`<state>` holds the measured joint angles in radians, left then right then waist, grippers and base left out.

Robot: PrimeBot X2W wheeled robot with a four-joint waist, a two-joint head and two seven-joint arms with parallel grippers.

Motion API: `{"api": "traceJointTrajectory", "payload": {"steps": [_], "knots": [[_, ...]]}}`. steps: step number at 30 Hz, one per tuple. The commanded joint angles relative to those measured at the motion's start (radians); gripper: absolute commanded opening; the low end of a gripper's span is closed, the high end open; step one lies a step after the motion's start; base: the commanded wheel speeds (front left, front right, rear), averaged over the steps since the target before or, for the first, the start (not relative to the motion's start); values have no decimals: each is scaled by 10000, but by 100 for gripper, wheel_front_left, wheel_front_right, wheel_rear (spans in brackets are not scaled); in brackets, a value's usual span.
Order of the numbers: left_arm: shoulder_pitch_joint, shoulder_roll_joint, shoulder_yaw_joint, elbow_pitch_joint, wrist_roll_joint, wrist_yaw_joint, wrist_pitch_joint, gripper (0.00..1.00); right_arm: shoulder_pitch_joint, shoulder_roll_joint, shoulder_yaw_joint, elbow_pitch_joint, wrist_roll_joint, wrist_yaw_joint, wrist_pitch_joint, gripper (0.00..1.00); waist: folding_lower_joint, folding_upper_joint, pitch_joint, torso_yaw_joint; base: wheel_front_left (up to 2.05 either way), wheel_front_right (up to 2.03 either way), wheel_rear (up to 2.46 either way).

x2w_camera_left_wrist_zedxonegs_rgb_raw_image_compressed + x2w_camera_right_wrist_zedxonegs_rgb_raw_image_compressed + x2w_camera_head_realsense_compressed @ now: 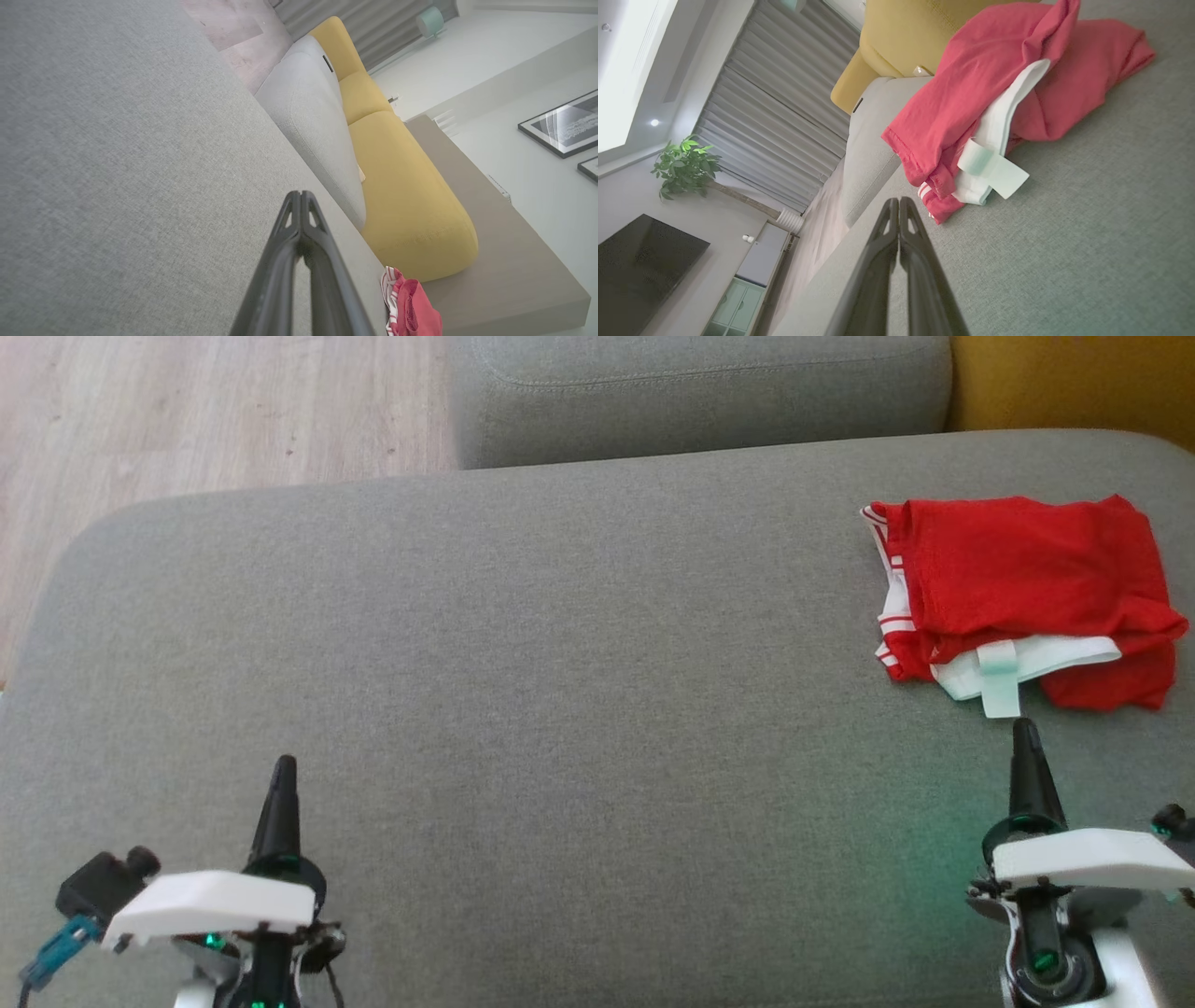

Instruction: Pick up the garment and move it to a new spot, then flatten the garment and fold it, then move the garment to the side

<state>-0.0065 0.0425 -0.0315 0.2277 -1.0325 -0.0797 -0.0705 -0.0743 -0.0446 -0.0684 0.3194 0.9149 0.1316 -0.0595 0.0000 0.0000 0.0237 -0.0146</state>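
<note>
Garment sits folded, red bundle, far right on grey cushion. White band and pale tag poke out at near edge, striped trim on bundle's left side. Right fingers pressed together, nothing held, tip just beside tag. Left fingers pinched closed too, empty, low left over bare cushion, well apart from garment. Second grey cushion behind, yellow seat at far right corner, wood floor top left.
</note>
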Motion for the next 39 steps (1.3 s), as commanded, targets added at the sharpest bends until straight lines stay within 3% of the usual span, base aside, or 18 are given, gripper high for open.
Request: {"api": "traceJointTrajectory", "payload": {"steps": [1, 39], "knots": [[-532, 131, 278, -294, -217, -77, 58, 0, -403, -38, 81, -379, 265, -5, 97, 0, 0, 0, -3, 3, 0, 0, 0], [-866, 154, 1026, 35, -4188, -382, 1247, 0, -356, -51, -297, -637, 4963, -8, 1246, 0, 0, 0, -146, 104, 0, 0, 0]]}}
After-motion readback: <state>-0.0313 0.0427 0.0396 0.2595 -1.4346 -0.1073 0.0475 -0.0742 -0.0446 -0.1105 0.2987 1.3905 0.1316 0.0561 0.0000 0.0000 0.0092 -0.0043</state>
